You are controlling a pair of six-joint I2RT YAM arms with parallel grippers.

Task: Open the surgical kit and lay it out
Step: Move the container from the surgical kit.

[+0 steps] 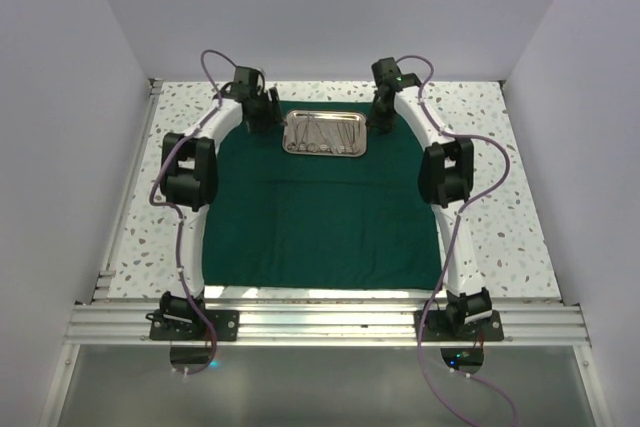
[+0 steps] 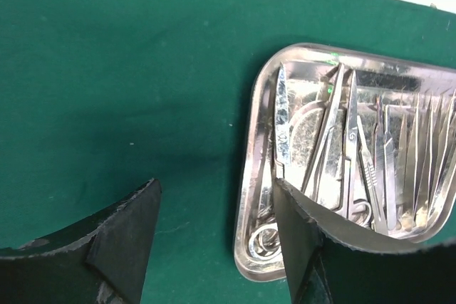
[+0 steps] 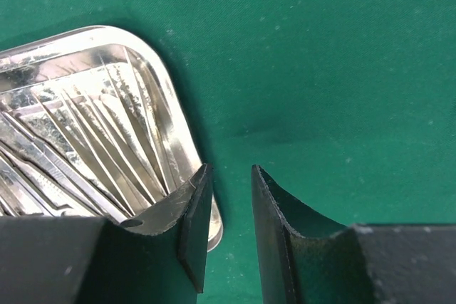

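The dark green drape (image 1: 320,217) lies spread flat on the table. The shiny steel tray (image 1: 325,150) sits on its far middle and holds several slender steel instruments (image 1: 325,132). In the left wrist view the tray (image 2: 251,176) holds scissors (image 2: 281,126), forceps and tweezers (image 2: 420,169). My left gripper (image 1: 258,112) (image 2: 217,240) is open wide and straddles the tray's left rim, one finger (image 2: 303,240) over the tray. My right gripper (image 1: 383,107) (image 3: 228,233) is open with a narrow gap at the tray's right corner (image 3: 215,227), holding nothing.
The speckled white tabletop (image 1: 500,237) shows around the drape (image 3: 342,69). White walls close in the left, right and far sides. An aluminium rail (image 1: 320,322) with both arm bases runs along the near edge. Purple cables loop beside each arm.
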